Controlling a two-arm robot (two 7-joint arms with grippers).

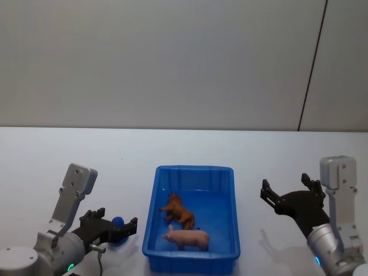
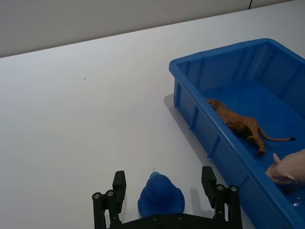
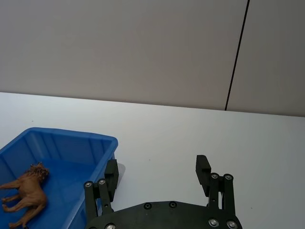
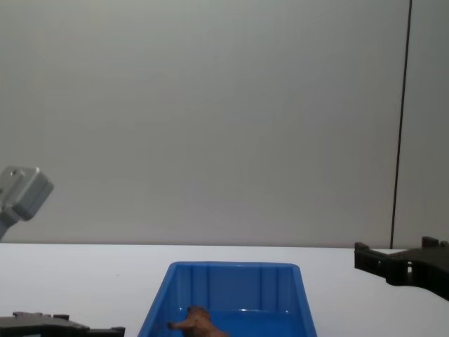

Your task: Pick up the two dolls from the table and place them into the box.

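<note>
Unmarked box (image 1: 195,172) (two dolls (image 1: 179,213) inside)

Left end effector (image 1: 113,226) lower left of head view, fingers spread wide, low. Right end effector (image 1: 287,192) lower right, fingers apart, nothing between them.

A plain white surface (image 1: 190,146) spreads flat across the lower part of the head view, matte and evenly lit — only soft, faint shadows lie on it. Behind it rises a bare pale grey wall (image 1: 155,63), featureless except for one thin dark vertical seam (image 1: 312,66) toward the right side, slightly slanted in the head view.
</note>
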